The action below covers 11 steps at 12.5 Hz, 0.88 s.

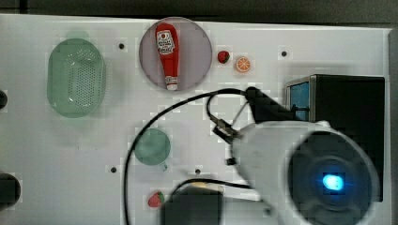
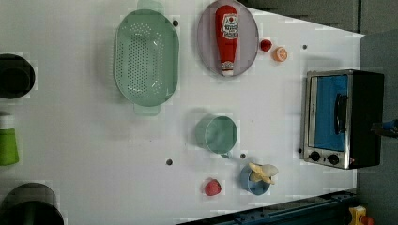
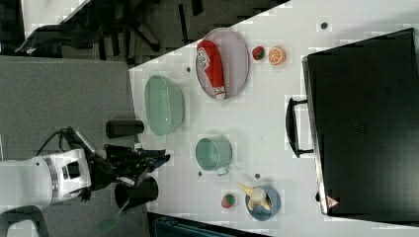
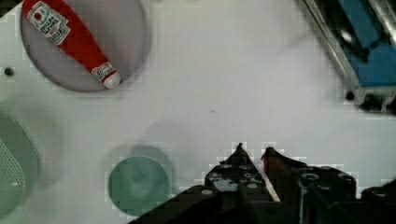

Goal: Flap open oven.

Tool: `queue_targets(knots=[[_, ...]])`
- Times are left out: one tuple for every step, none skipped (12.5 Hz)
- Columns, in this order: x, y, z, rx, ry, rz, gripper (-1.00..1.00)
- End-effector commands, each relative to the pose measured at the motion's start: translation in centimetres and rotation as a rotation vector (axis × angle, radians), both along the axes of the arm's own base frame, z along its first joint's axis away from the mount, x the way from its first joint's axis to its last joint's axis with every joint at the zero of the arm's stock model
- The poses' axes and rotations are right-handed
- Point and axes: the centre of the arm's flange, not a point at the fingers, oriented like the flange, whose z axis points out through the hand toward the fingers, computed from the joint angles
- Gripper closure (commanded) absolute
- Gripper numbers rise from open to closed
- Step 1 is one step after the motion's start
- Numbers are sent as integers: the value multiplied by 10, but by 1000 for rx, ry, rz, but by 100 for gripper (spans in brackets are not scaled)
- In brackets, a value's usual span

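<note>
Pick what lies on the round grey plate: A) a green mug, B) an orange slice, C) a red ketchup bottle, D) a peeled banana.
C: the red ketchup bottle lies flat on the round grey plate in the top view; the orange slice sits on the white table beside the plate, and the green mug stands apart from it.

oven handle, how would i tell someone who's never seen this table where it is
In the left view, find the oven at the white table's right end. Its front is a blue glass door in a silver frame. The handle is the dark bar across that glass, unlike the small round black knobs beside the door.
</note>
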Motion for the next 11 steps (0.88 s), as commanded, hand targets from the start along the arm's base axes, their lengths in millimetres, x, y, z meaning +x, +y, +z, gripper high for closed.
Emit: queue_targets(knots=[[2, -52, -12, -21, -21, 349, 65], [5, -67, -18, -38, -26, 406, 65], [7, -82, -26, -53, -28, 426, 65], [10, -96, -34, -68, -27, 414, 65], [12, -110, -43, -75, -24, 393, 65], [13, -122, -52, -77, -15, 374, 65], [13, -134, -62, -80, -4, 366, 65], [14, -144, -72, -80, 5, 380, 65], [14, -153, -84, -81, 13, 420, 65], [15, -160, -99, -83, 20, 480, 65], [16, -167, -114, -94, 18, 534, 65]])
